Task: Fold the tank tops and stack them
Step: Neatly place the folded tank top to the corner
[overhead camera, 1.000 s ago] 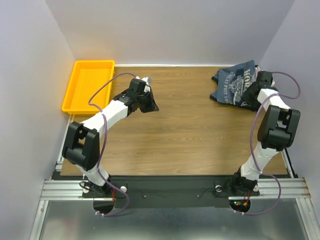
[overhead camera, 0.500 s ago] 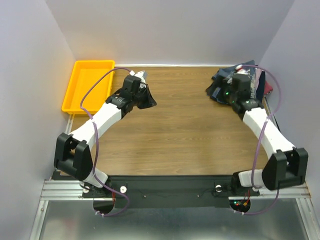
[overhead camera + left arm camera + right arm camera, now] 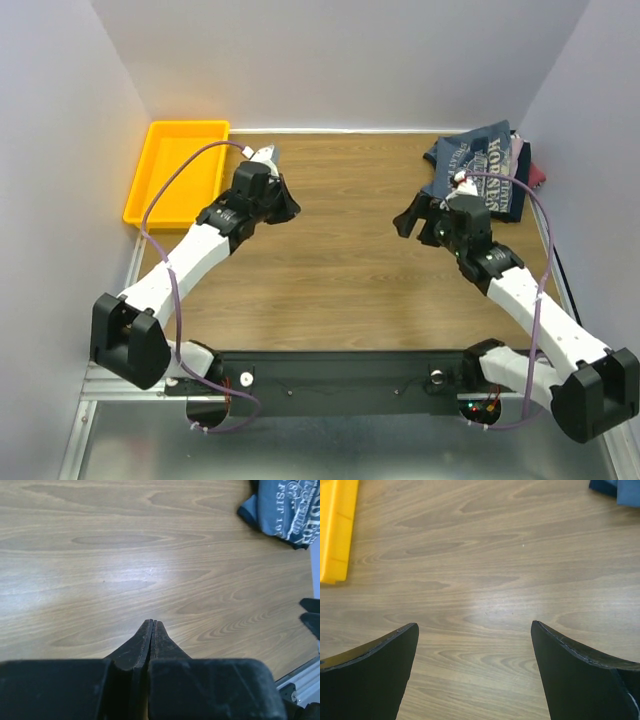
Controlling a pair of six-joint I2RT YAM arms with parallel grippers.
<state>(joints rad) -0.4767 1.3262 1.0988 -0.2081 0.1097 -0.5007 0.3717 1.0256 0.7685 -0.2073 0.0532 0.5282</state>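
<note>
Left claw [image 3: 153,622]: fingers pressed together with nothing between them, hanging over the bare table [image 3: 340,270] toward 10 o'clock, near the yellow tray [image 3: 138,205]. Right claw [image 3: 474,625]: spread wide and empty, toward 2 o'clock. Tank tops [image 3: 478,170]: heaped in the 1 o'clock corner, blue lettered one uppermost, neither claw touching them.

Top view: high overhead, looking down on the whole counter [image 3: 350,250]; wrist views: close, low, oblique, sharing its wooden middle.
</note>
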